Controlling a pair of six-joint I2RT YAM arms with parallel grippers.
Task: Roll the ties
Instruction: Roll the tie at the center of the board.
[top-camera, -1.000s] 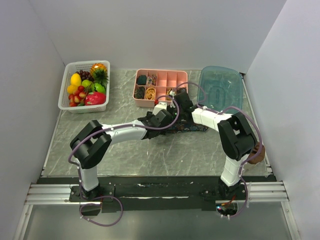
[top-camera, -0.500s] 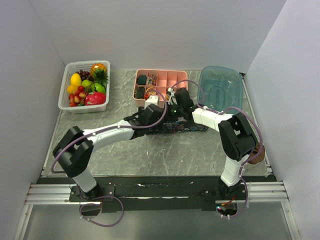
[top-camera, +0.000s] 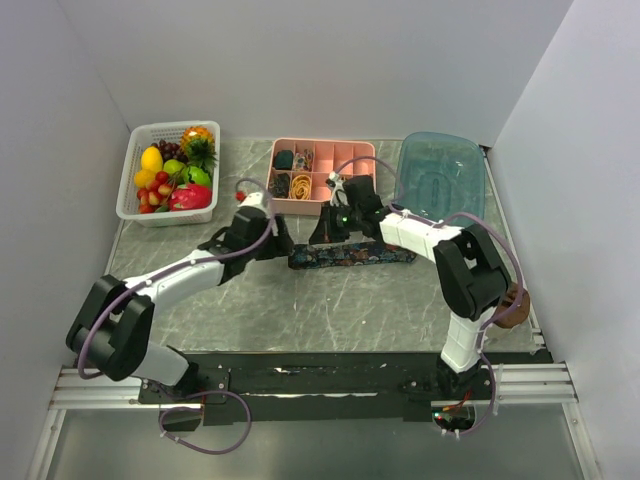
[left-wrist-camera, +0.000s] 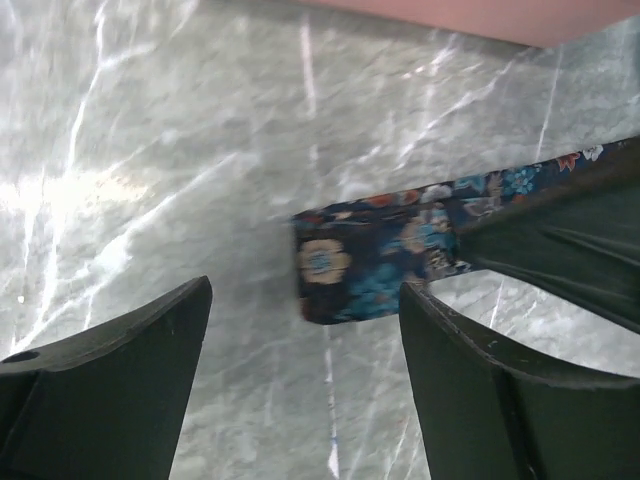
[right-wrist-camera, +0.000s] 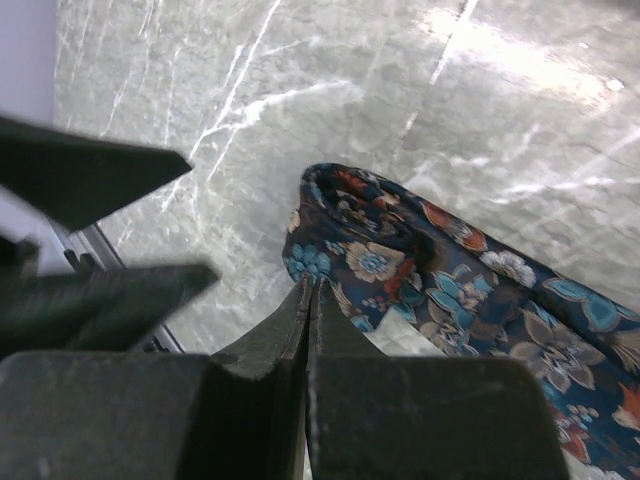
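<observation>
Tie (top-camera: 360, 256), dark navy floral; flat strip

The tie (top-camera: 350, 256) at mid-frame is matt woven cloth with a floral pattern. The table (top-camera: 300, 300) under it looks like smooth, glossy grey marble. At upper right, the tub (top-camera: 441, 176) is translucent blue plastic

Near tabletop (top-camera: 330, 305): bare marble from tie (top-camera: 355, 256) to the front edge; open passage.
Left strip: bare marble in front of basket (top-camera: 150, 216).
Tie's left end: left hand (left-wrist-camera: 305, 288) faces it, fingers spread.
Over tie: right hand (right-wrist-camera: 308, 285), pinched closed, blocks that end.
Back: tray (top-camera: 355, 160) just behind tie, narrow gap; tub (top-camera: 440, 178) back right.
Sides: walls (top-camera: 50, 150) close both flanks.
</observation>
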